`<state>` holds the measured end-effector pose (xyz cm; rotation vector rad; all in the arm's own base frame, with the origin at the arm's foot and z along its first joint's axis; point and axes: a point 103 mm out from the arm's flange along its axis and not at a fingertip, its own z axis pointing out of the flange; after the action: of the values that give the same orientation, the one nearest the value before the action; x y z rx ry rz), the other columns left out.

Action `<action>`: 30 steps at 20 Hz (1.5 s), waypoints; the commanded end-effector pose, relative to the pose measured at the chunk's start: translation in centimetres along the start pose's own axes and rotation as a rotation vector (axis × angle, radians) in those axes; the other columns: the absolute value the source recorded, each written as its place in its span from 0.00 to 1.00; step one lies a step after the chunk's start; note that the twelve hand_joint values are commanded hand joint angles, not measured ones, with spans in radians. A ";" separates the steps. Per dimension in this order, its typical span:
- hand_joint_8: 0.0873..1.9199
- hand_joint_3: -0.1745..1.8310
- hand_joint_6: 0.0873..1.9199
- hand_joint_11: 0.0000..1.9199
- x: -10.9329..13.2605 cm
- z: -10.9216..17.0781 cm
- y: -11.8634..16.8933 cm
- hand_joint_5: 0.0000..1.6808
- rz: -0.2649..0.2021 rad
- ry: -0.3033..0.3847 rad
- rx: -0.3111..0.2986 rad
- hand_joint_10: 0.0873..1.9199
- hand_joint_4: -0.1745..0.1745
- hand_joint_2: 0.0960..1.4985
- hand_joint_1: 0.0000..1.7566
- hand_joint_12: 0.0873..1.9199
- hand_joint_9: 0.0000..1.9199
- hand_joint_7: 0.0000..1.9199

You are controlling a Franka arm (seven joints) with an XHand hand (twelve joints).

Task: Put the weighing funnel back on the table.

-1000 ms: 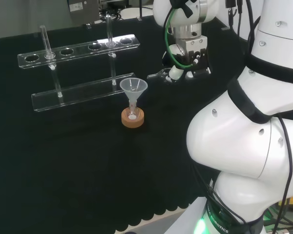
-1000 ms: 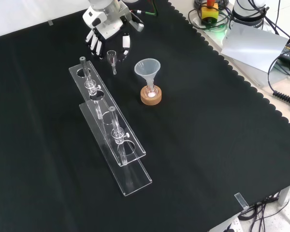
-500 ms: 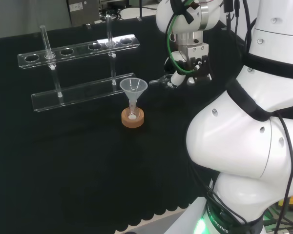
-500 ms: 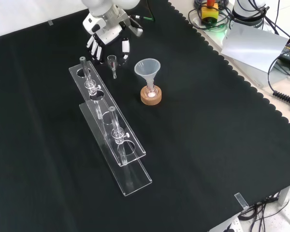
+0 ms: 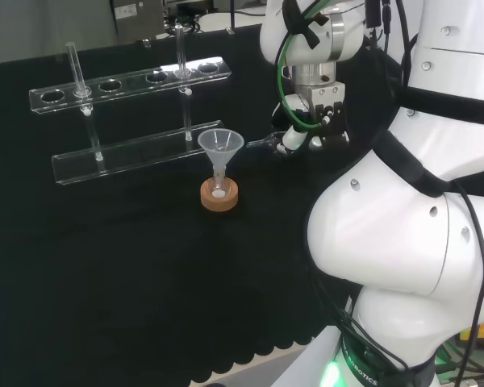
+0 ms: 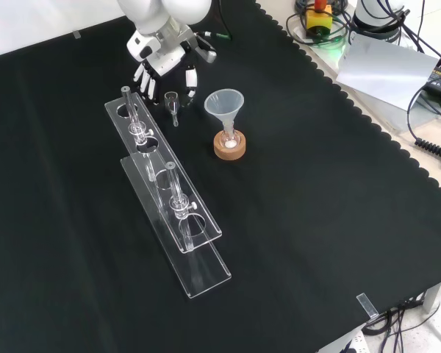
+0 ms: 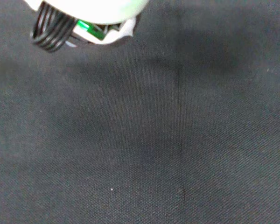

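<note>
The weighing funnel (image 6: 172,101), a small clear scoop with a short stem, hangs low over the black cloth, pinched between the fingers (image 6: 142,76) and thumb of my hand (image 6: 164,65). In the front view it sits just left of the big funnel (image 6: 224,104). In the head view my hand (image 5: 305,127) is right of the big funnel (image 5: 220,146) and the weighing funnel (image 5: 263,143) juts out leftward from it. The wrist view looks down at bare cloth, with a blurred white part of the hand (image 7: 84,11) in it.
The big funnel stands in a small flask on a cork ring (image 6: 229,149). A clear two-tier tube rack (image 6: 169,193) with tubes in it runs close beside the hand; in the head view the rack (image 5: 129,82) lies farther off. The arm's white links (image 5: 411,226) take up that view's right.
The hand, still holding the weighing funnel, has come down toward the cloth and a little closer to the big funnel. Nothing else moved.
</note>
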<state>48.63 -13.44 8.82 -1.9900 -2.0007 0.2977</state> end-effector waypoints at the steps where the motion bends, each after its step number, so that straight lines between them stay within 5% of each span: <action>1: 0.31 0.49 0.53 0.21 0.0 0.5 0.4 0.65 0.000 0.000 -0.004 0.24 0.90 0.41 0.62 0.67 0.40 0.29; 30: 0.32 0.47 0.53 0.21 -0.3 2.0 1.3 0.64 0.005 -0.035 0.027 0.24 0.89 0.43 0.61 0.66 0.40 0.29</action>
<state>49.20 -13.48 6.48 -1.9867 -2.0009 0.3503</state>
